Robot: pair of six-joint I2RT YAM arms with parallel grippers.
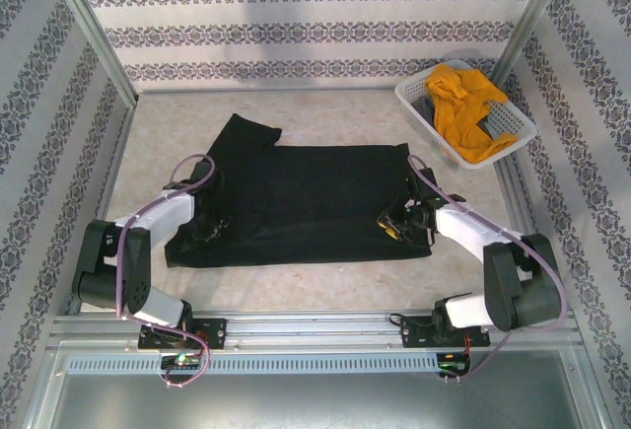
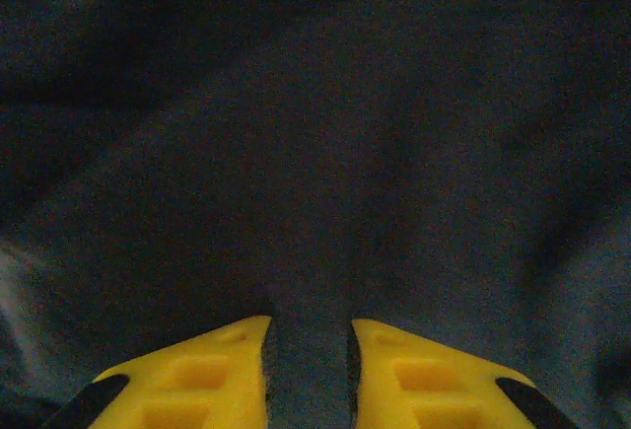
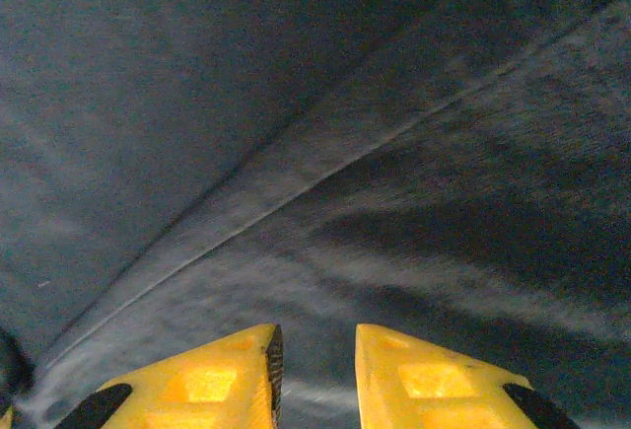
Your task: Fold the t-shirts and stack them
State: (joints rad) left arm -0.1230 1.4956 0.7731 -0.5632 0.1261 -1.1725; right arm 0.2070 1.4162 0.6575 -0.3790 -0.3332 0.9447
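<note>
A black t-shirt [image 1: 306, 197] lies spread flat across the middle of the table, one sleeve reaching toward the back left. My left gripper [image 1: 212, 224] rests on its left end. In the left wrist view the yellow fingers [image 2: 212, 375] of this gripper [image 2: 309, 335] are partly open over the black cloth [image 2: 315, 153]. My right gripper [image 1: 394, 224] sits low over the shirt's right end. Its jaws [image 3: 315, 335] stand a little apart over the blurred black cloth [image 3: 296, 153], with nothing between them. A mustard-yellow t-shirt [image 1: 468, 108] lies crumpled in the basket.
A white lattice basket [image 1: 424, 125] stands at the back right corner. Patterned walls and metal posts close off the back and both sides. Bare table runs along the near edge and the back left.
</note>
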